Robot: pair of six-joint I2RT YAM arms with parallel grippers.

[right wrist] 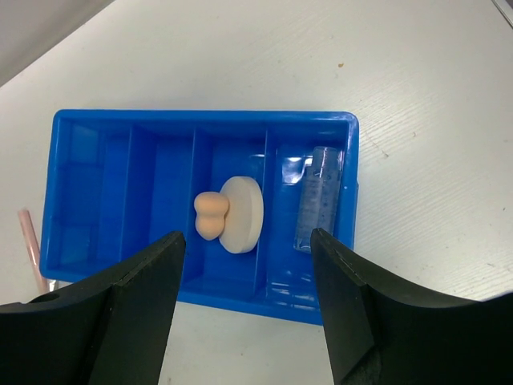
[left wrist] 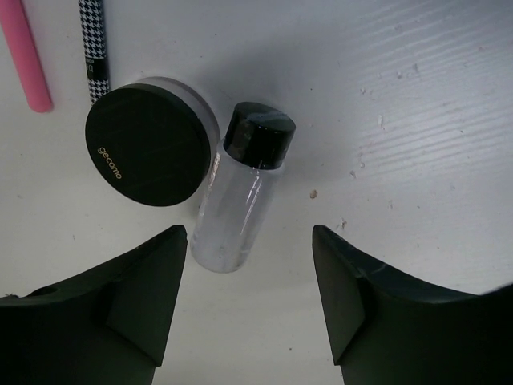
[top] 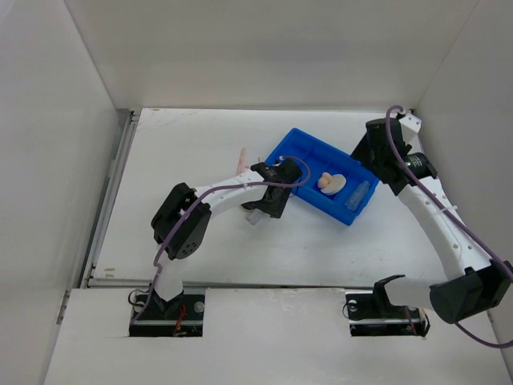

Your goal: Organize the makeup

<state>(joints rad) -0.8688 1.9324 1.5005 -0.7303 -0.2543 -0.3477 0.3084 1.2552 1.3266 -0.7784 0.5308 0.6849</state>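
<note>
In the left wrist view a clear small bottle (left wrist: 238, 200) with a black cap lies on the white table, touching a black round compact (left wrist: 150, 144). A pink slim stick (left wrist: 25, 56) and a thin houndstooth pencil (left wrist: 94, 46) lie beyond them. My left gripper (left wrist: 248, 305) is open and empty, just short of the bottle's base; it also shows in the top view (top: 267, 210). My right gripper (right wrist: 248, 313) is open and empty, above the far rim of the blue tray (right wrist: 96, 265). The tray holds a beige sponge (right wrist: 209, 215), a white round pad (right wrist: 244, 214) and a clear tube (right wrist: 318, 196). The silver-black cylinder is out of view.
The blue tray (top: 298, 144) sits at the table's middle right, with the pink stick (top: 242, 157) just left of it. White walls enclose the table on three sides. The right gripper (top: 373, 156) is at the tray's right end.
</note>
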